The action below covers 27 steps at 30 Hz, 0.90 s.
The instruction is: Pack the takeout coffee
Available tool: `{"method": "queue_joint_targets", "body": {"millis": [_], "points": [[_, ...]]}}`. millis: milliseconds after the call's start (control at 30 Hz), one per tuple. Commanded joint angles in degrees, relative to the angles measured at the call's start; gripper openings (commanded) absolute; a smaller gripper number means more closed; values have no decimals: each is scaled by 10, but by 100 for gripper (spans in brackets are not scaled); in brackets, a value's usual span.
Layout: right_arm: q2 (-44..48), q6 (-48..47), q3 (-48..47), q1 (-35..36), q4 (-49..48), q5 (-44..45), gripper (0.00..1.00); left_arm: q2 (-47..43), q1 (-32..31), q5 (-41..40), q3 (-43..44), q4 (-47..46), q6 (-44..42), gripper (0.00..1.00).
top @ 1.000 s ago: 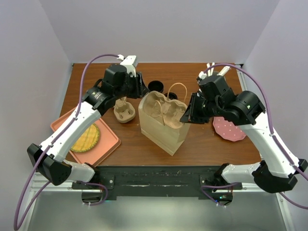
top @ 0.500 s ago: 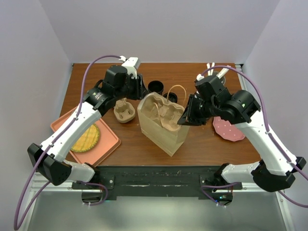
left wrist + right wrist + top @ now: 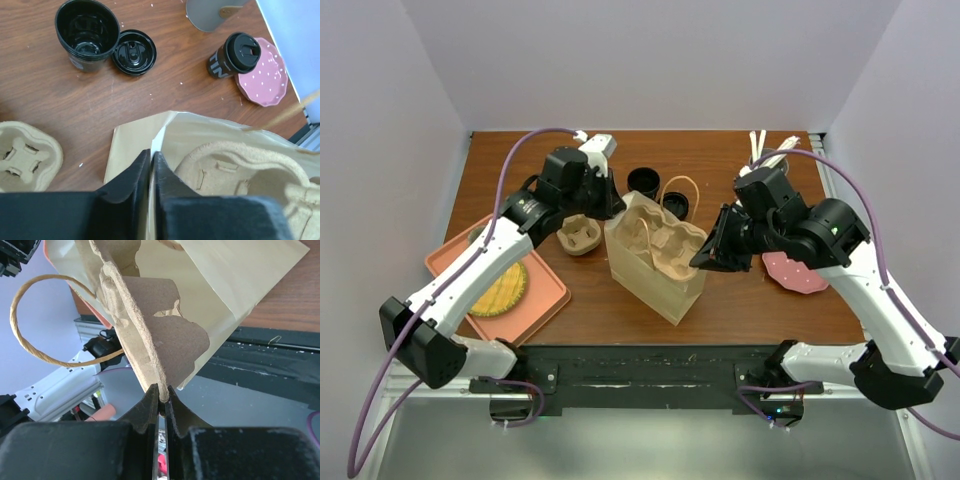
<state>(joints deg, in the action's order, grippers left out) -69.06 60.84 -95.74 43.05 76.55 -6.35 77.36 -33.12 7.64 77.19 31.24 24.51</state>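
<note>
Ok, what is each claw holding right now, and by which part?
Left claw pinches the paper bag by its top rim. Right claw pinches the pulp cup carrier by its edge. The takeout coffee stands unheld.

— What sort of place have you got me working in?

— You're in a robot lab cell. Plain pale walls [image 3: 650, 60] close around three sides of the wooden table [image 3: 750, 310]. A black mounting rail [image 3: 650, 365] runs along its near edge, and purple cables [image 3: 550, 130] loop above it.
</note>
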Motion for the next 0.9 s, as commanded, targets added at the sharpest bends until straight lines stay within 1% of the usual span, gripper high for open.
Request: {"method": "queue_joint_targets", "body": {"millis": [0, 300, 433, 633, 667, 767, 833, 867], "points": [[0, 30, 14, -4, 1, -20, 6, -31, 0, 32, -19, -35, 11, 0], [0, 57, 35, -7, -35, -44, 3, -38, 0, 48, -28, -33, 36, 0], [9, 79, 53, -7, -57, -52, 3, -39, 1, 57, -28, -30, 37, 0], [2, 85, 43, -8, -61, -46, 4, -40, 1, 68, -32, -29, 38, 0], [0, 85, 36, -8, -57, -43, 5, -40, 1, 69, -33, -29, 38, 0], [-8, 82, 28, -9, -45, -28, 15, -41, 1, 70, -33, -30, 36, 0], [-4, 83, 32, -8, -45, -22, 16, -41, 1, 70, -30, -29, 34, 0], [-3, 86, 36, -9, -46, -19, 20, -41, 1, 71, -29, -27, 34, 0]]}}
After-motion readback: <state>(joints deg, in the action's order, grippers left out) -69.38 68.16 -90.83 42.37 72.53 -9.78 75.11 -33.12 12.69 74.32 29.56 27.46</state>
